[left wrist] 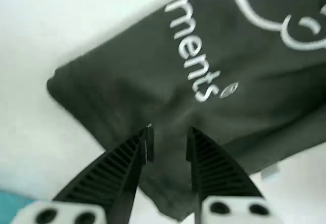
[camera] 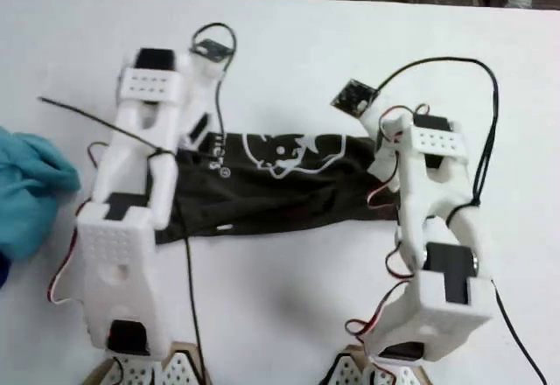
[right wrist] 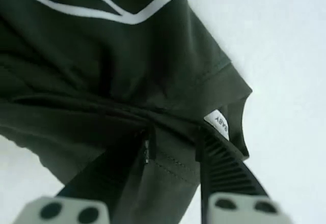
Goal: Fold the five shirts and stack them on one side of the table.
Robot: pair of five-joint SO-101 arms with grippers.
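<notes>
A black shirt [camera: 280,188] with a white print lies as a long folded band across the middle of the white table [camera: 289,297]. My left gripper [camera: 199,133] sits at the shirt's left end. In the left wrist view the left gripper [left wrist: 168,143] is open over the black shirt [left wrist: 153,81], with its fingers apart. My right gripper [camera: 385,159] is at the shirt's right end. In the right wrist view the right gripper [right wrist: 174,150] is open over the black shirt [right wrist: 102,66], near a small white label [right wrist: 220,123].
A crumpled teal garment [camera: 31,188] lies at the table's left edge, close to the left arm's base. Black cables trail over the table by both arms. Bare white tabletop stretches behind the shirt and in front of it between the two arm bases.
</notes>
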